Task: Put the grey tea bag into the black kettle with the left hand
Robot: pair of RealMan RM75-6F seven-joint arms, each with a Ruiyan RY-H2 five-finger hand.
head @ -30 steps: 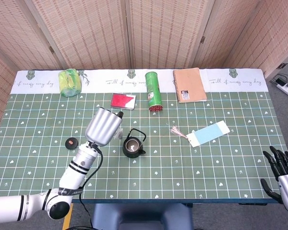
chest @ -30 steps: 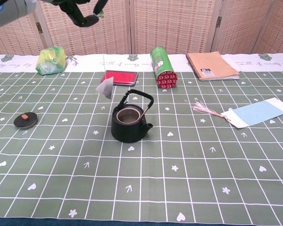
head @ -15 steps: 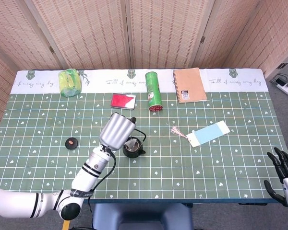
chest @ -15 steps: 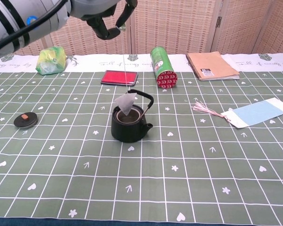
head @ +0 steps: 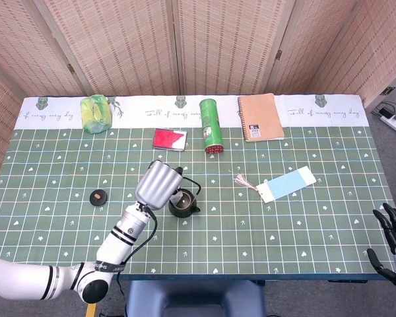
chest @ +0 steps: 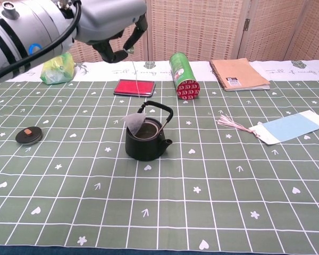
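The black kettle point(chest: 147, 139) stands open, handle upright, on the green cloth left of centre; in the head view the kettle point(head: 184, 204) is partly covered by my left hand. My left hand point(chest: 114, 32) hovers above it and pinches the tag of a thin string. The grey tea bag point(chest: 133, 121) hangs from that string at the kettle's left rim, partly over the opening. From the head view, my left hand point(head: 160, 185) sits just left of the kettle. My right hand point(head: 395, 238) is at the table's front right corner, fingers apart, holding nothing.
The kettle's black lid point(chest: 28, 136) lies far left. Behind the kettle lie a red booklet point(chest: 134, 87) and a green can point(chest: 183, 75) on its side. A tan notebook point(chest: 239, 74), a blue bookmark with tassel point(chest: 287, 127) and a green bag point(chest: 57, 68) are also on the table.
My left hand came right over the kettle and then dropped lower. The tea bag swung from left of the kettle to above it and now hangs at its left rim.
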